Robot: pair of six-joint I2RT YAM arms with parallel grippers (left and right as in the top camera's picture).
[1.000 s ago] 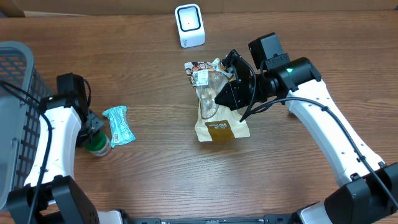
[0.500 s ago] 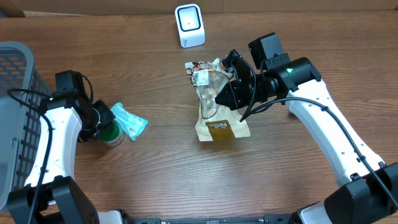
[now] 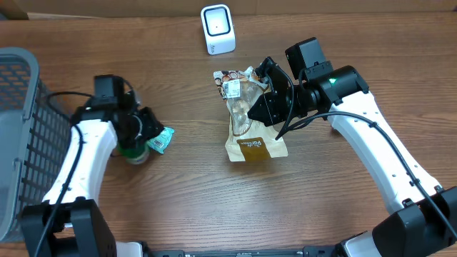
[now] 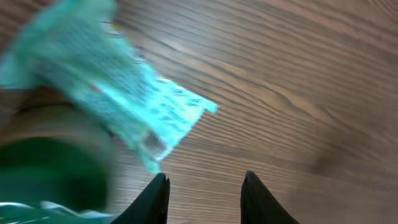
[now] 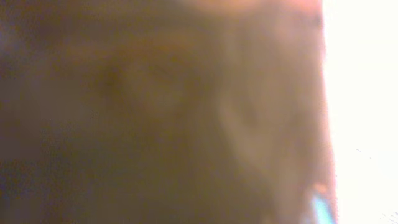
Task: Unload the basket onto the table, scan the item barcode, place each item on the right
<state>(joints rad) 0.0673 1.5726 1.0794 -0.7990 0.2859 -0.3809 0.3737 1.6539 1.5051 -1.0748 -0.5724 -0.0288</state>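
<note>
Item: snack pouch, clear upper part and brown lower panel, at the centre of the wooden table.
Scanner: white barcode scanner standing at the far edge, apart from the pouch.
Right gripper: closed tight, apparently on the pouch's right edge. Contact itself not visible, since the wrist view gives only a brown blur.
Label: white sticker near the pouch's top left corner, possibly the barcode. Too small to read.
Left gripper: fingers slightly apart with only bare wood between them, clamped on nothing.
Beside left gripper: teal packet just past the fingertips, overlapping a green container. Both blurred.
Basket: grey mesh basket at the left edge.
Step, as judged: pouch gripped but not yet presented to the scanner.
Risk, slip: thin pinch on a floppy film edge, liable to slide out or fold over when swung toward the scanner.
Risk, misread: no scan if the sticker is turned away or creased, or if the clear film glares.
Risk, collision: scanner free-standing and probably light, so easily knocked over by pouch or arm brought too close.
Risk, left side: container easily tipped, or packet shoved, by fingers so near.
</note>
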